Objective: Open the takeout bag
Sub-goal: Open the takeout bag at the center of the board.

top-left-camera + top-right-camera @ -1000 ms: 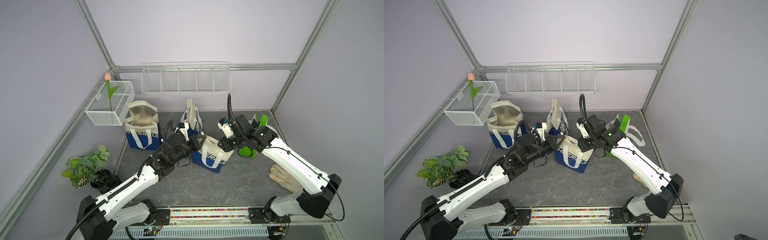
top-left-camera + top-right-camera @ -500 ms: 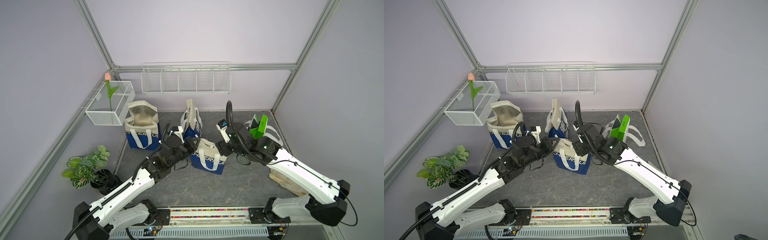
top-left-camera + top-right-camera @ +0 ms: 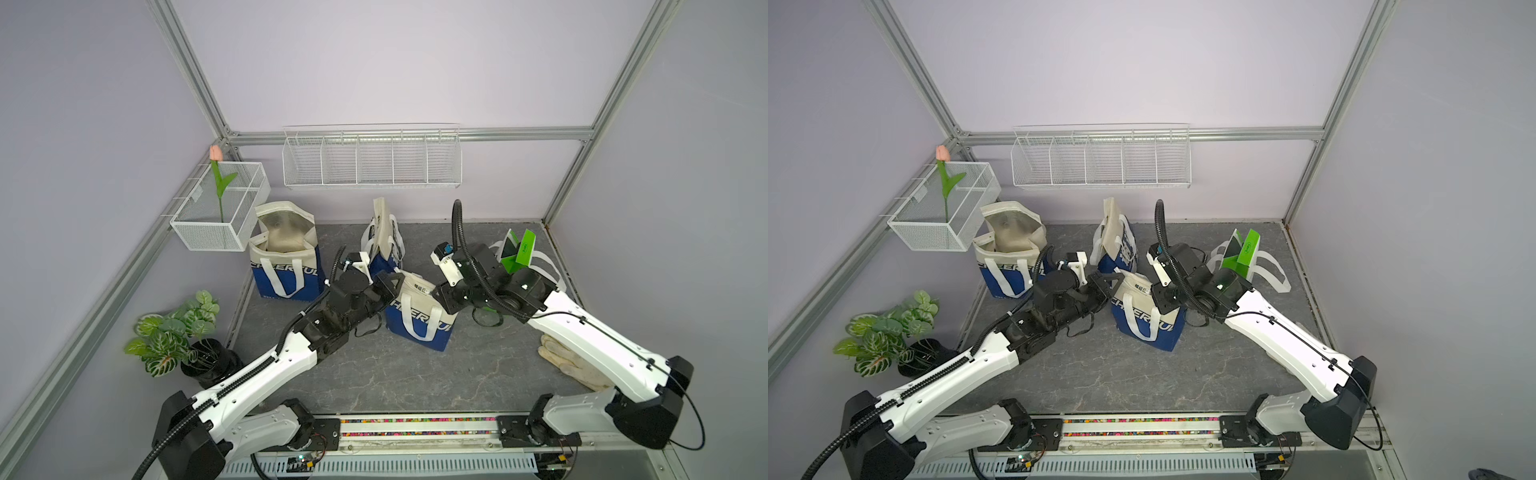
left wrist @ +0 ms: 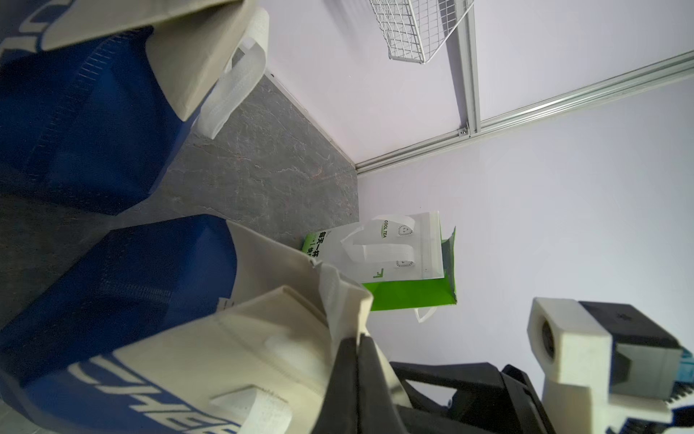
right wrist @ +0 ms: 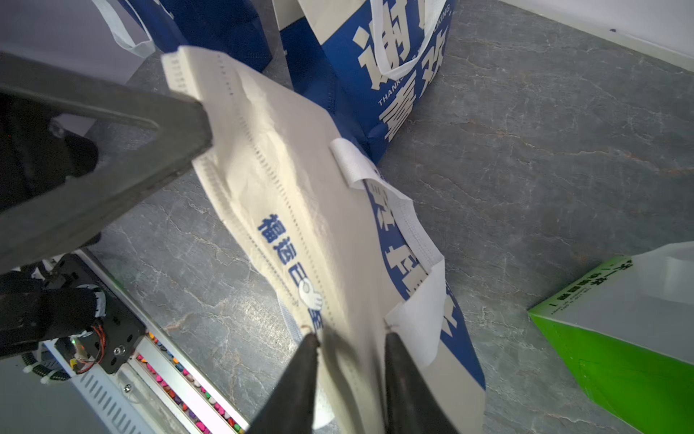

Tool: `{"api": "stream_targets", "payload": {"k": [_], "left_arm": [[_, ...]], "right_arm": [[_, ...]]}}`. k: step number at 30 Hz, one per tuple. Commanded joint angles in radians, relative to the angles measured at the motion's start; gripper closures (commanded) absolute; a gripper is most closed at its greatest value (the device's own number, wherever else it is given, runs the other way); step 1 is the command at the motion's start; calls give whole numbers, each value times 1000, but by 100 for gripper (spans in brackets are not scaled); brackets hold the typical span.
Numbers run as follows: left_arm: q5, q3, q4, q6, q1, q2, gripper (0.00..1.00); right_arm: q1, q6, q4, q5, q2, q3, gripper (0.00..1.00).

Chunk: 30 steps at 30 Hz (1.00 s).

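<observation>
The grey stone-patterned table takes up the whole floor of the cell. Both white arms reach in over it, left arm and right arm, closing on the middle from either side. A long wire shelf hangs on the back wall. On the left wall is a wire basket with a tulip standing in it.

Down on the table at the back left, an open bag stands with its mouth gaping. The takeout bag stands upright at the centre between the two arms in both top views. It is blue below and cream above, with its mouth pressed flat. Behind it stands a folded bag in the same colours, and a green and white bag sits at the back right. A potted plant sits by the table's left edge, and a glove lies partly under the right arm.

The left end effector is clamped tight on one corner of the takeout bag's cream top edge. At the opposite end of that edge, the right end effector has its fingers drawn in narrow, straddling the fabric. It's blurred there, so I can't tell whether they actually pinch.
</observation>
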Motion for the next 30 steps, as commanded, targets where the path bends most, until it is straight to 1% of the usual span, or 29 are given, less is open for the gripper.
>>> {"api": "stream_targets", "payload": {"k": [1,6,7,11,13,18,21,23,25,27,28,30], "left_arm": [[15,2,46,-21,-2,23,100],[44,18,60,-33,-1,57,100],[57,15,78,-44,-1,68,97],[127,12,127,-75,-1,129,91],[151,10,165,-83,-1,155,88],[179,16,251,-100,-1,181,74],[194,25,287,-95,-1,188,71],[204,31,307,-91,-1,192,73],[211,46,309,-82,-1,200,82],[202,64,282,-71,-1,204,97],[195,68,271,-67,-1,202,100],[178,72,245,-53,-1,193,100]], "right_arm": [[-5,21,-20,-61,13,-18,79],[-17,26,-15,-106,14,-9,85],[-21,27,-15,-117,14,-8,86],[-40,26,0,-178,14,-16,93],[-52,31,15,-212,12,-25,93],[-74,41,40,-261,-5,-43,93],[-84,42,43,-279,-9,-43,93],[-89,44,47,-288,-8,-43,93],[-92,47,50,-298,-9,-41,93],[-95,50,52,-301,-14,-38,93],[-97,51,51,-302,-16,-36,93],[-100,50,47,-296,-25,-35,93]]}}
